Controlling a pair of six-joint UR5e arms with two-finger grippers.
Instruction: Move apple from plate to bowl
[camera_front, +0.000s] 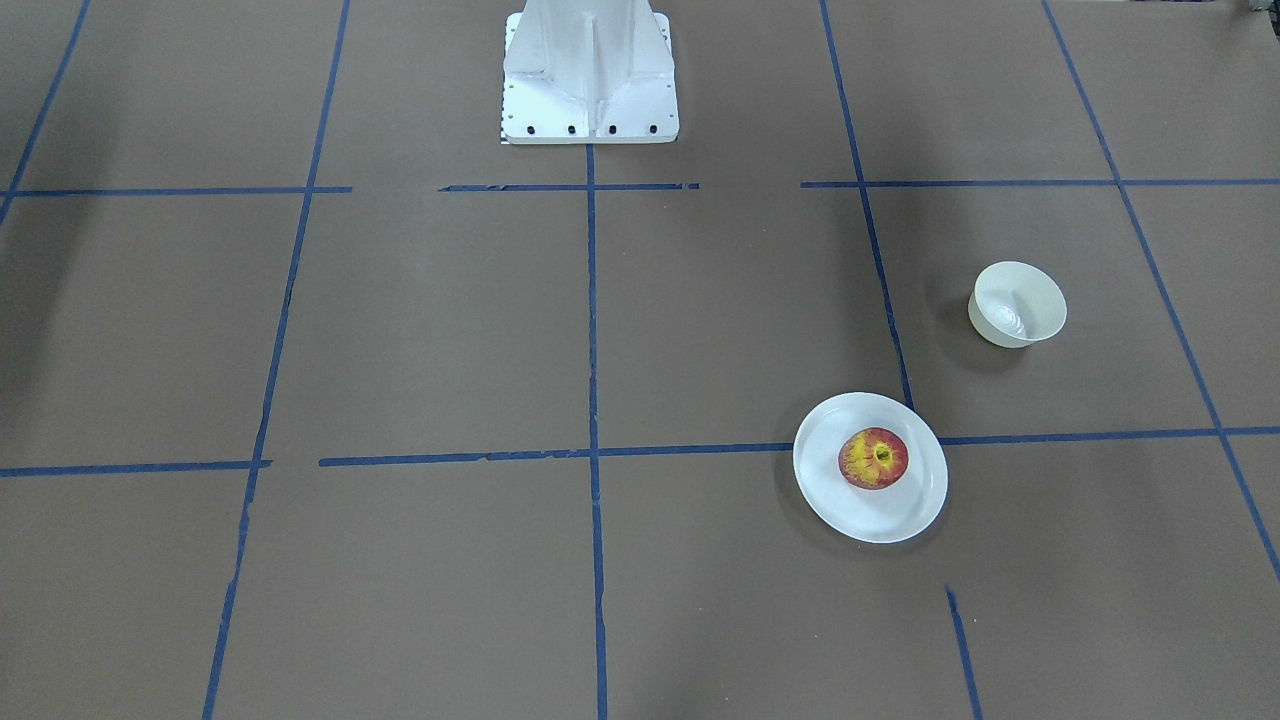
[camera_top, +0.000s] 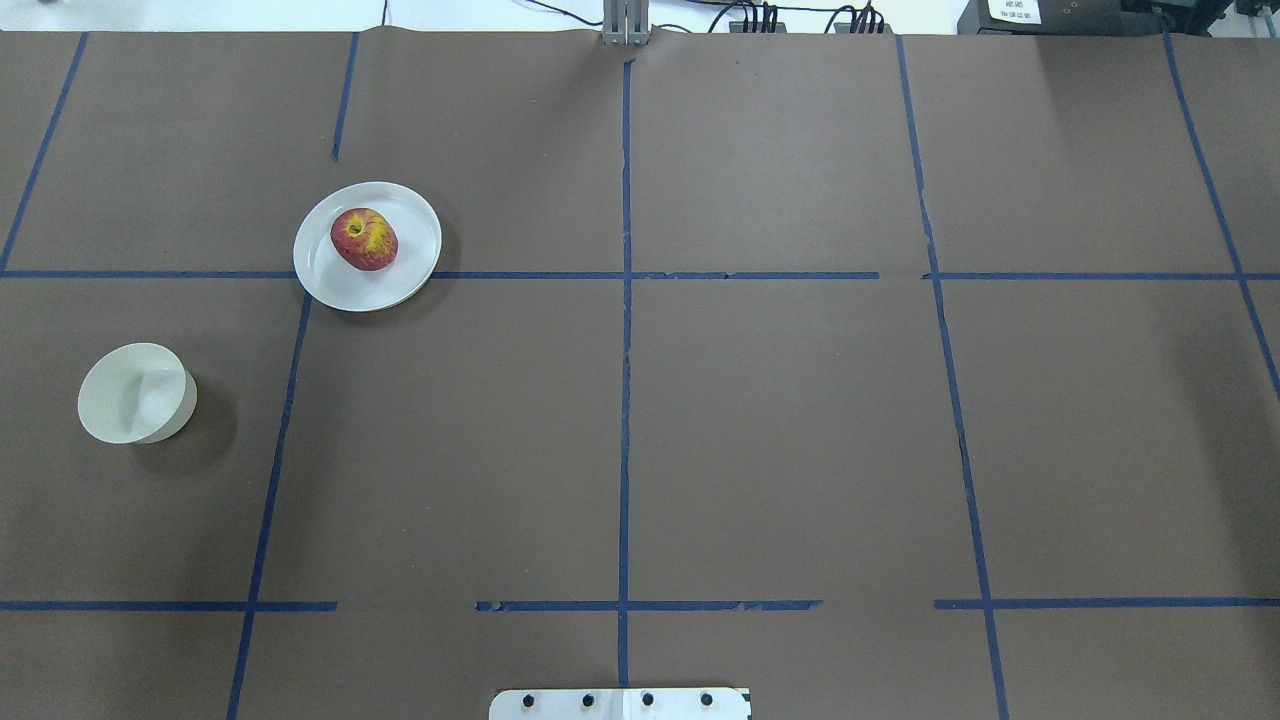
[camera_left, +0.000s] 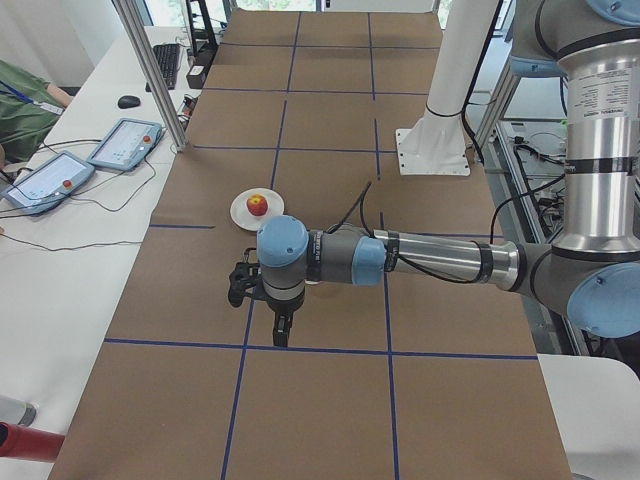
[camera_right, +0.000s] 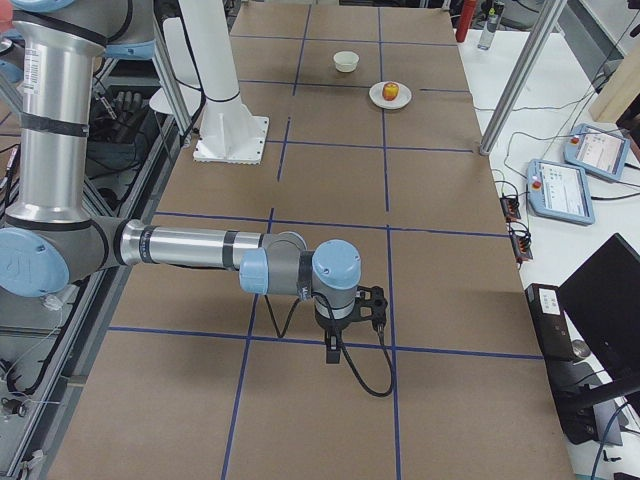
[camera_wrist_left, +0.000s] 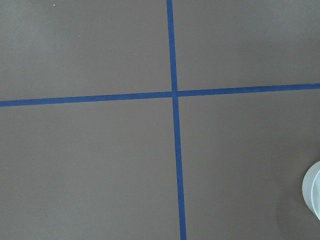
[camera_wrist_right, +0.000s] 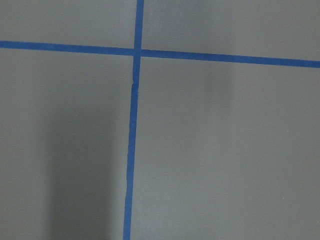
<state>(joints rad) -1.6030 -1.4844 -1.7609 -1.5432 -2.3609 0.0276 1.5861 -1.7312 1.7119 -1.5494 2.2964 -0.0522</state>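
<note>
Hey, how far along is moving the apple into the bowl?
Done: nothing. The apple sits on the plate; the bowl is empty. In hand: no grasp on the apple; the left gripper and right gripper hang away from it. Left: grasp, carry, release in the bowl.

The apple (camera_top: 364, 239) lay on the plate (camera_top: 325, 285), near its middle. The plate sat on the table's (camera_top: 780, 440) left half (the robot's own left), over a crossing of tape lines (camera_top: 520, 275) and well away from the robot's base (camera_top: 620, 703). The bowl (camera_top: 137, 393) stood apart from the plate — further left and nearer the robot.
</note>
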